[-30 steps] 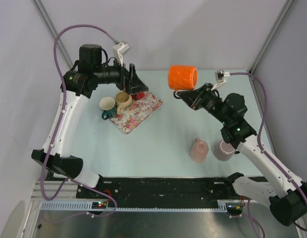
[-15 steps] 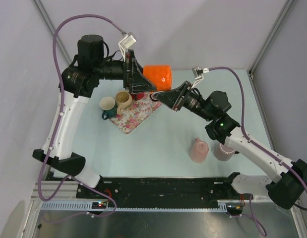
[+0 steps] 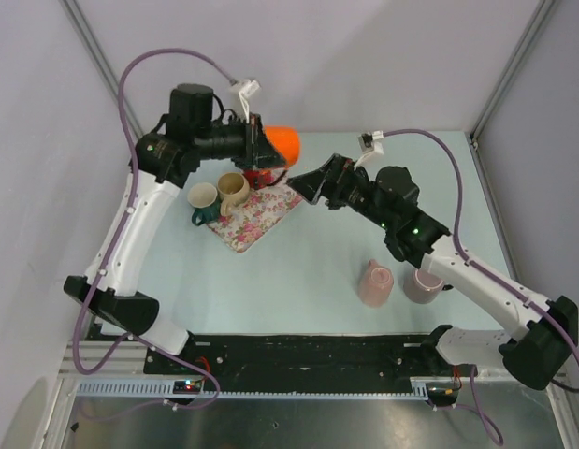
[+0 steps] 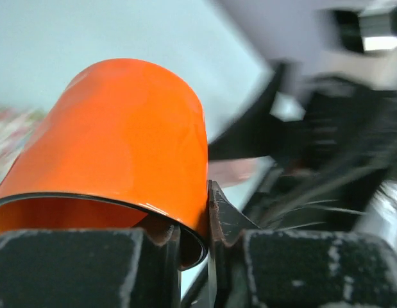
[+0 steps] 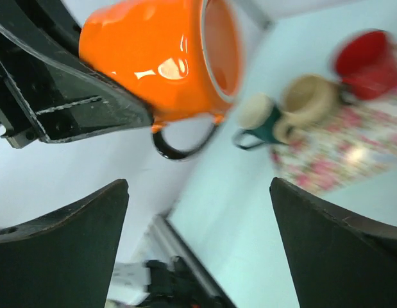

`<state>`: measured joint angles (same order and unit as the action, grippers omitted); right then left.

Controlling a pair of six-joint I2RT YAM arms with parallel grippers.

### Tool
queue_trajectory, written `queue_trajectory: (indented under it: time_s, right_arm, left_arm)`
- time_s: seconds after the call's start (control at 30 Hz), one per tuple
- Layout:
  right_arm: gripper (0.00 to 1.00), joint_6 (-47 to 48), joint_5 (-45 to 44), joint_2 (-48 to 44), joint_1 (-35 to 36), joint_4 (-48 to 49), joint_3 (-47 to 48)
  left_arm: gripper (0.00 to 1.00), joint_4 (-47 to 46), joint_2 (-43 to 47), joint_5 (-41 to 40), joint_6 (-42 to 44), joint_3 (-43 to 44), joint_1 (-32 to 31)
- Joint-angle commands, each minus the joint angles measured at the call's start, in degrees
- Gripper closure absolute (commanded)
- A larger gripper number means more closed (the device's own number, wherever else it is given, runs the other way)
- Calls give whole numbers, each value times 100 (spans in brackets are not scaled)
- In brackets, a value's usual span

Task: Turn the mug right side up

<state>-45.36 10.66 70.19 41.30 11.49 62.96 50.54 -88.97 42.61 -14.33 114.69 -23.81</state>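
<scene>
The orange mug point(image 3: 282, 142) with a black handle point(image 5: 179, 144) hangs in the air above the table's back left, lying roughly on its side. My left gripper point(image 3: 266, 150) is shut on its rim, one finger inside the mouth and one outside point(image 4: 224, 215). The wall of the mug point(image 4: 121, 141) fills much of the left half of the left wrist view. My right gripper point(image 3: 308, 182) stands wide open just right of the mug, apart from it. In the right wrist view the mug point(image 5: 160, 58) sits beyond the spread fingers point(image 5: 70, 237), held by the left arm's black finger point(image 5: 76, 109).
A floral tray point(image 3: 261, 210) lies below the held mug, with a red mug point(image 3: 261, 178) on it and a beige mug point(image 3: 233, 187) and a green mug point(image 3: 201, 198) beside its left edge. Two pink mugs point(image 3: 374, 283) point(image 3: 423, 283) stand at front right.
The right gripper carried the orange mug leftward to the left gripper. The left gripper shut on the rim, and the right gripper opened and let go.
</scene>
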Motion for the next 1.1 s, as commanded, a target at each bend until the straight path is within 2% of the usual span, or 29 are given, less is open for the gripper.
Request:
queue_trajectory:
  time_s: [0.0,0.1,0.23,0.37,0.57,0.97,1.0,1.07]
  right_arm:
    - [1,767,-1881,-413,-75,-2595,200]
    - [1,1051,-2432,-545,-49,-3316,115]
    - [1,1185,-2701,-640,-19,-3678,-44]
    - [1,1219,-2904,-678,19,-3843,-130]
    - [1,1205,-3007,-697,69,-4054,-196]
    - [1,854,-3726,-605,311,-5226,-225]
    - [0,766,-3815,-604,332,-5385,-224]
    - [1,566,-3983,-617,413,-5866,-223]
  left_arm:
    - [100,123,286,-3531,733,-1239,20]
    - [100,233,118,-4118,1196,-2232,-29]
    - [100,253,-284,-4456,1556,-2883,-37]
    - [100,248,-871,-4656,1727,-2891,42]
    - [100,209,-1595,-4402,1706,-2750,240]
    - [100,209,-1906,-4053,1827,-3148,277]
    - [99,210,-1945,-4078,1850,-3139,275]
    - [88,225,-2003,-4042,1948,-3105,277]
